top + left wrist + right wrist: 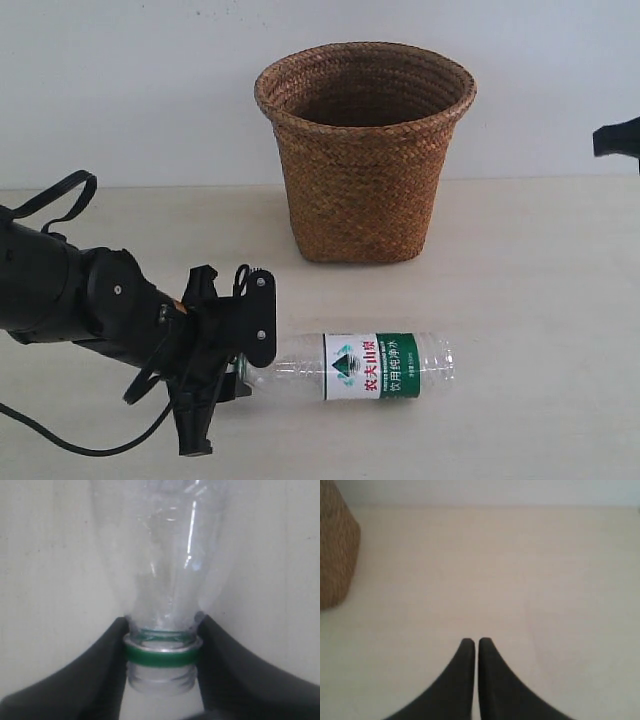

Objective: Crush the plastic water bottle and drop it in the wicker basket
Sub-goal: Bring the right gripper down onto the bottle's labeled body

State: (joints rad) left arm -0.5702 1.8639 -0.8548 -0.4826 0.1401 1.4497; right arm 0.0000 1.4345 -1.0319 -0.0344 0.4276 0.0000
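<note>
The plastic water bottle (360, 367) lies on its side on the table in front of the wicker basket (365, 160), its base pointing right. It is clear, with a white-and-green label and a green neck ring (161, 655); the threaded mouth shows no cap. My left gripper (245, 365) is shut on the bottle's neck, one finger on each side (162, 622). The bottle body looks round and uncrushed. My right gripper (476, 643) is shut on nothing above bare table, away from the bottle. The basket stands upright at the back centre and appears empty.
A black part of the right arm (617, 138) shows at the far right edge. The basket's side (335, 555) is at the edge of the right wrist view. The pale table (540, 270) meets a white wall behind the basket.
</note>
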